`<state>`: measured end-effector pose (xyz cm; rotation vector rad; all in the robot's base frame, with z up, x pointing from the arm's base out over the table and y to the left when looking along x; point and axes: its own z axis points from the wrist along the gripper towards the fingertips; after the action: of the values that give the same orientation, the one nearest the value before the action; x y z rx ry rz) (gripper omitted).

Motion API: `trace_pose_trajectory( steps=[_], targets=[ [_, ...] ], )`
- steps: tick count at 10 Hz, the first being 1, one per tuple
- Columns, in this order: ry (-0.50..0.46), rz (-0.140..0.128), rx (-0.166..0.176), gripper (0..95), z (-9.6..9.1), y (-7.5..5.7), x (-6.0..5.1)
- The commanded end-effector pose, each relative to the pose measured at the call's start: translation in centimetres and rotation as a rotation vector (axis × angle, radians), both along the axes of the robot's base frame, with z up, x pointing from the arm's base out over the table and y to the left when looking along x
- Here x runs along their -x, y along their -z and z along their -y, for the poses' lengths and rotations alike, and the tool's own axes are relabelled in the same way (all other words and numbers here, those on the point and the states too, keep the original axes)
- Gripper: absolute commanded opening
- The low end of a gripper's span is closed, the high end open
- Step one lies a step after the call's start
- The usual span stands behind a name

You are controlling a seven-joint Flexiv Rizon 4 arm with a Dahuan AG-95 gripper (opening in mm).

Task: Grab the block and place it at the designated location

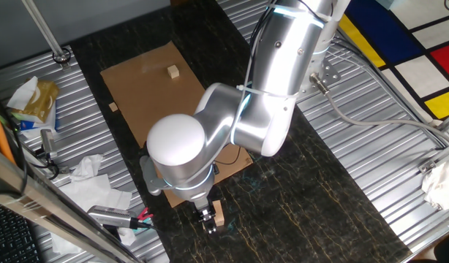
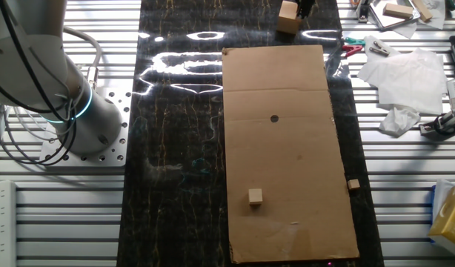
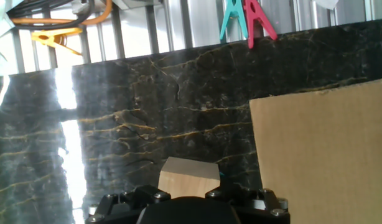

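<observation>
Black and close up, the gripper (image 3: 188, 208) fills the bottom edge of the hand view. Its fingers show there. The block (image 3: 189, 177) peeks out right above it, pale and plain. It is down low over the dark table top (image 3: 147, 124), which has thin gold lines running through it.

One fixed view shows the big silver arm (image 1: 272, 66) bending down over the table, with its round white cap (image 1: 177, 141) in front. The gripper hangs under the arm, and the block is right against its dark fingers, on the side toward the arm's base. The jaws are not squeezing the block, only sitting next to it.

The block is off the brown cardboard sheet (image 2: 287, 156), near 1 of its short ends. The black dot (image 2: 274, 118) is marked on the sheet, well apart from the block. A much smaller cube (image 2: 255, 196) sits on the sheet too, farther along than the dot. A tiny tan chip (image 2: 353, 184) lies on the dark table, just beside the long edge of the sheet.

Past the table top, the hand view shows 2 clips side by side, 1 teal clip (image 3: 231, 18) and 1 red clip (image 3: 260, 22). A yellow clip (image 3: 54, 37) lies off to the other side. In the other fixed view, crumpled white paper (image 2: 402, 78) lies on the ribbed metal beside the table.
</observation>
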<state>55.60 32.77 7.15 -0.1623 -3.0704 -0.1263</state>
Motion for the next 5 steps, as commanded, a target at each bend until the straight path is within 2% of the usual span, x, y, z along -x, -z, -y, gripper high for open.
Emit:
trace_pose_trajectory(
  steps=[1, 5],
  targets=[
    [0.012, -0.001, -0.003, 76.0, 0.02, 0.0, 0.16],
    [0.036, -0.017, -0.014, 76.0, -0.05, 0.29, 0.41]
  ],
)
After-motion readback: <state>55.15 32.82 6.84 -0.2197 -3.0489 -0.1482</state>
